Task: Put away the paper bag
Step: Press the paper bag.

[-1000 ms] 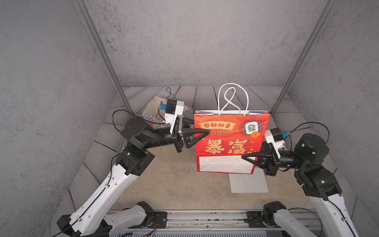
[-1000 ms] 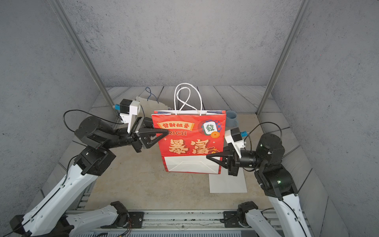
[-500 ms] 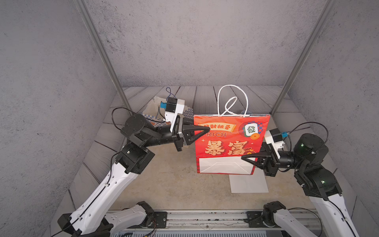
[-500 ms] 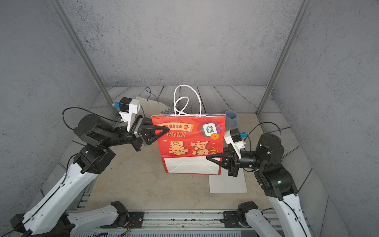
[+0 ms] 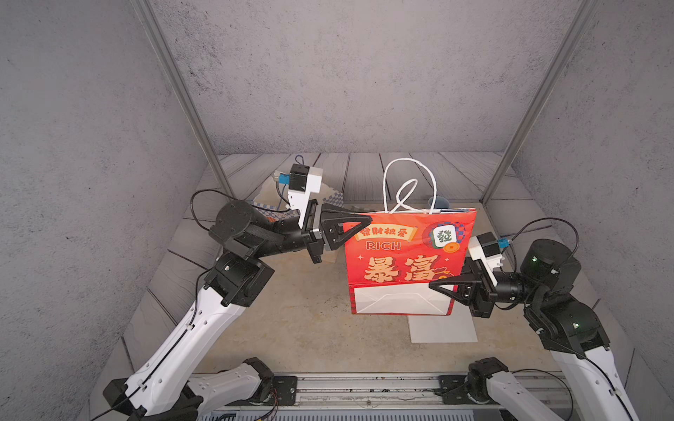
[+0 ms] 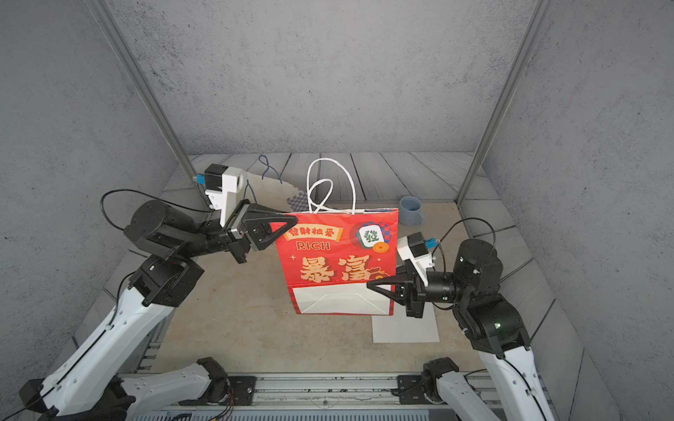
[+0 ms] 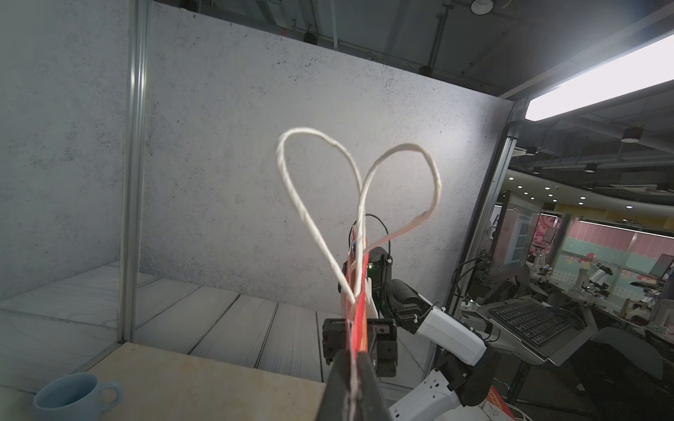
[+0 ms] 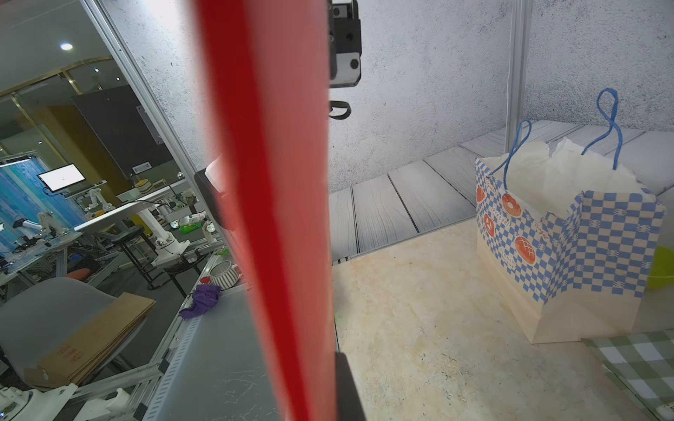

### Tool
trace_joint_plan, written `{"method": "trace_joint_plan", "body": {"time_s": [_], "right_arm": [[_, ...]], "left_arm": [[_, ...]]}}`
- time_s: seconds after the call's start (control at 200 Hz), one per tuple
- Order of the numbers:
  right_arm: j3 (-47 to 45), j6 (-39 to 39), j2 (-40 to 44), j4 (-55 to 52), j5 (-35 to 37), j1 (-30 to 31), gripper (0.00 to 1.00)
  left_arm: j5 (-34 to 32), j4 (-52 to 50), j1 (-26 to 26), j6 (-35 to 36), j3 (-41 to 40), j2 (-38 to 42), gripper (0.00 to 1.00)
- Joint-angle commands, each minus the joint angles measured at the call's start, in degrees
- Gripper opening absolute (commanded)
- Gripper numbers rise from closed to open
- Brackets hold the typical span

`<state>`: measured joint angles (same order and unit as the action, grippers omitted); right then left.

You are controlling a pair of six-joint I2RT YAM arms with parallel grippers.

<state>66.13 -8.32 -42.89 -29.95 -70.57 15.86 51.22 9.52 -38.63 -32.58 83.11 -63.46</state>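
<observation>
A flattened red paper bag (image 5: 408, 262) (image 6: 335, 262) with gold lettering and white cord handles (image 5: 408, 182) hangs upright above the table, seen in both top views. My left gripper (image 5: 364, 219) (image 6: 291, 219) is shut on its upper left edge. In the left wrist view the jaws (image 7: 354, 359) pinch the thin red edge (image 7: 359, 320), and the handles loop above it. My right gripper (image 5: 436, 284) (image 6: 372, 284) is shut on the bag's lower right edge. In the right wrist view the bag (image 8: 270, 182) fills the middle as a red band and hides one finger.
A blue-and-white checkered bag (image 8: 569, 248) (image 5: 333, 198) stuffed with white paper stands at the back left, behind my left arm. A blue mug (image 6: 410, 211) (image 7: 76, 395) sits at the back right. A white sheet (image 5: 443, 326) lies under the right gripper. A green checked cloth (image 8: 638, 364) lies near the checkered bag.
My left gripper's jaws, open around the bag's upper left corner before, have closed on it. The right gripper and the bag have barely moved.
</observation>
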Motion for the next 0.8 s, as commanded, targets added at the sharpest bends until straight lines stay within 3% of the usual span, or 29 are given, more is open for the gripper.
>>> {"method": "trace_joint_plan", "body": {"time_s": [0.0, 0.05, 0.065, 0.215, 0.365, 0.55, 0.691, 0.796], "right_arm": [[0.1, -0.3, 0.4, 1.0, -0.6, 0.3, 0.0], [0.1, -1.0, 0.5, 1.9, -0.4, 0.3, 0.0], [0.0, -1.3, 0.4, 2.3, -0.3, 0.3, 0.0], [-1.1, -4.6, 0.2, 6.3, 1.9, 0.3, 0.0], [-0.7, -5.6, -1.1, 6.2, 4.9, 0.3, 0.0], [-1.2, -8.1, -1.6, 8.3, 5.2, 0.3, 0.0], [-2.1, -10.2, -2.1, 10.2, 4.7, 0.3, 0.0], [-2.1, -10.9, -2.7, 10.1, 4.7, 0.3, 0.0]], "left_arm": [[1.5, 1.6, 0.2, -0.6, 0.6, -0.2, 0.0], [0.8, 1.3, 0.2, -0.7, 0.3, 0.0, 0.0], [0.5, 1.2, 0.2, -0.9, 0.2, 0.0, 0.06], [-3.1, -1.4, 0.8, -0.5, -2.9, 1.4, 1.0], [-3.6, -1.4, 3.1, 1.7, -13.2, 5.2, 0.99], [-0.4, 3.1, 3.9, -0.3, -25.7, 9.3, 0.99], [3.5, 10.6, 3.8, -4.0, -29.8, 9.5, 1.0], [5.3, 10.3, 3.8, -3.5, -29.7, 8.5, 0.93]]}}
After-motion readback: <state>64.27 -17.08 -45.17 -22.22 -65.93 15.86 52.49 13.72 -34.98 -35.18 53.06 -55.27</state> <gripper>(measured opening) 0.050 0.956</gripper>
